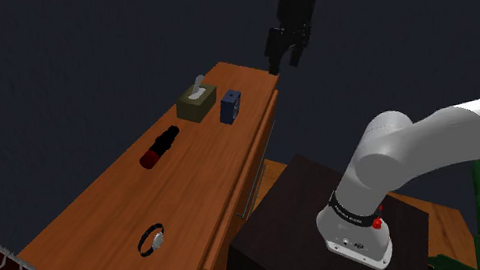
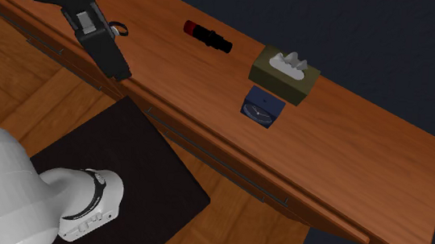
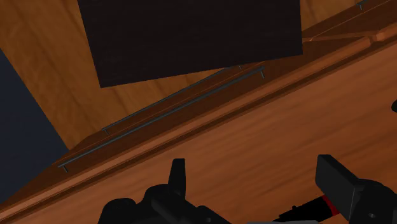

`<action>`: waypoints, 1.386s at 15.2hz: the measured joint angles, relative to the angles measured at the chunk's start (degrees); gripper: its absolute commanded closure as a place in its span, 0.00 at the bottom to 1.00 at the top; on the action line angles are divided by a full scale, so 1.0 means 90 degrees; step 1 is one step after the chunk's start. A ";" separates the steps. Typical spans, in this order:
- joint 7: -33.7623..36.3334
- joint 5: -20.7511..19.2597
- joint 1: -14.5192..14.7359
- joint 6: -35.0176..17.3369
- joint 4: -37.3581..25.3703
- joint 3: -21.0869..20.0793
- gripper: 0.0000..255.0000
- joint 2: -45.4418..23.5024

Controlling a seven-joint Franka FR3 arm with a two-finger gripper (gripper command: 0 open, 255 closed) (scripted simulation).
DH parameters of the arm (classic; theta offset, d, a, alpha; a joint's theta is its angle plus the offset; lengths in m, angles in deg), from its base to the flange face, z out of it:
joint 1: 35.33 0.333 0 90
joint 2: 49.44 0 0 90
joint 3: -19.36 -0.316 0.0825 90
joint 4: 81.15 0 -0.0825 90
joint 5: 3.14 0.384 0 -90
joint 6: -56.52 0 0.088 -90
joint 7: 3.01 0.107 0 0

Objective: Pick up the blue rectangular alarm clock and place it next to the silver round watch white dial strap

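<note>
Dark stand point(image 1: 288, 214) nearest. On the wooden tabletop point(image 1: 90, 218): watch point(image 1: 152, 241) at near end, red-black tube point(image 1: 159, 147) mid, tissue box point(image 1: 197, 101) at far end w/ blue alarm clock point(image 1: 231, 106) upright just beside it, on shoulder view's right. Jaws wide apart, empty, up in air, well apart from clock.

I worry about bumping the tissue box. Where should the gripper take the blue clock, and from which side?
Probably from above, closing on the clock's two sides that face along the table. It stands upright with its top free, while the tissue box sits close behind it, leaving little room there. The open gripper hovers apart from it.
</note>
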 measured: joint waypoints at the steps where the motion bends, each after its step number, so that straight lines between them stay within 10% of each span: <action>1: 0.0000 0.0000 0.0000 0.0000 0.0000 0.0000 0.00 0.0000; 21: 0.1858 -0.0121 -0.1021 -0.3597 -0.0133 -0.0021 0.00 -0.3622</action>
